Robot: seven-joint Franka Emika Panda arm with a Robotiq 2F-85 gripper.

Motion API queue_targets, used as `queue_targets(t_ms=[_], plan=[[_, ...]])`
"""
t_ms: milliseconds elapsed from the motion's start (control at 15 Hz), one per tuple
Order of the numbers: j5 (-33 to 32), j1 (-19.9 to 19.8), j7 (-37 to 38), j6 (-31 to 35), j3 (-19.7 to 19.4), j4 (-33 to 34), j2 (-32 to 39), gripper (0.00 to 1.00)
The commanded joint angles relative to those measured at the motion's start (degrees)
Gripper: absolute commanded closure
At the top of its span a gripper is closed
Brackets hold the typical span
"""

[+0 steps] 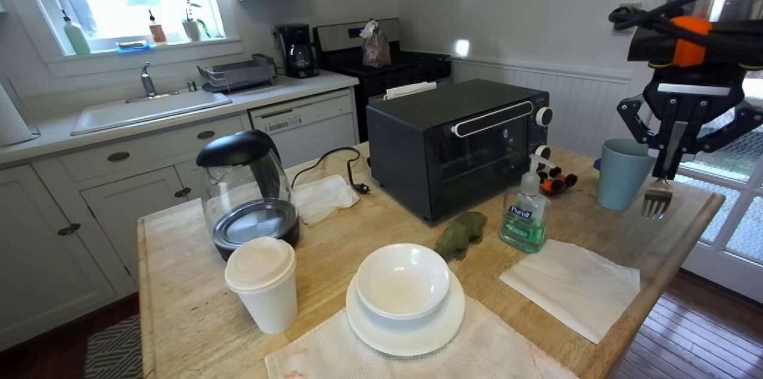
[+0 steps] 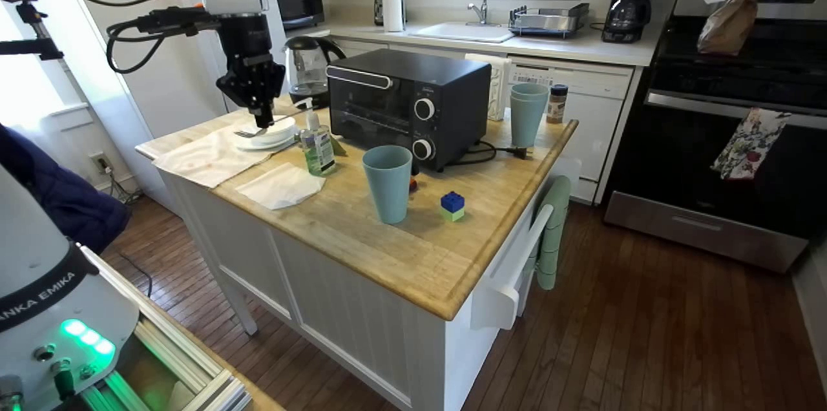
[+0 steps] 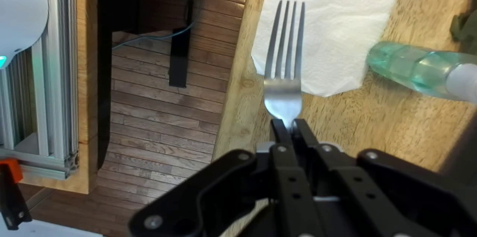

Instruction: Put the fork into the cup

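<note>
- At the right, in an exterior view, the fork (image 1: pixel 657 195) is held by the gripper (image 1: pixel 667 170), with its tines directed downward.
- The cup (image 1: pixel 620 179), pale teal, is stood upright on the wooden table (image 1: pixel 328 260), to the right of the black toaster oven (image 1: pixel 453 152).
- To the left of the cup, a sanitizer bottle (image 1: pixel 524 227) is placed; a paper napkin (image 1: pixel 575 286) is laid just beside it, on the near side.
- At the near middle, a white bowl (image 1: pixel 404 283) is set on a white plate (image 1: pixel 408 340); to the left, a lidded paper cup (image 1: pixel 268 298) is positioned nearer than a glass kettle (image 1: pixel 253 221).
- In an exterior view, a blue-and-green block (image 2: pixel 452 206) is located near the cup, on its right; the fork and gripper are shown at the left, well apart from the cup.
- At the far right of the table, nested teal cups (image 2: pixel 528 117) are placed beside a dark-lidded jar (image 2: pixel 556 105).
- In the wrist view, the fingers (image 3: pixel 282 133) are clamped on the fork just behind its head; the napkin is partly overlapped by the tines.
</note>
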Motion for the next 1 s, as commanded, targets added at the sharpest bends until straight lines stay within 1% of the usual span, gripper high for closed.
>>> queue_targets(t_ms=[0,200,600,933], plan=[[-5.68,-2.69,-0.13,-0.87,0.01,0.47,-1.58,0.98],[-12.52,-5.45,0.29,0.22,0.22,1.19,-2.25,0.98],[-24.54,-9.62,1.79,6.44,0.73,2.27,-1.63,0.98],[-32.07,-13.09,1.79,10.35,-0.11,3.06,-0.53,0.98]])
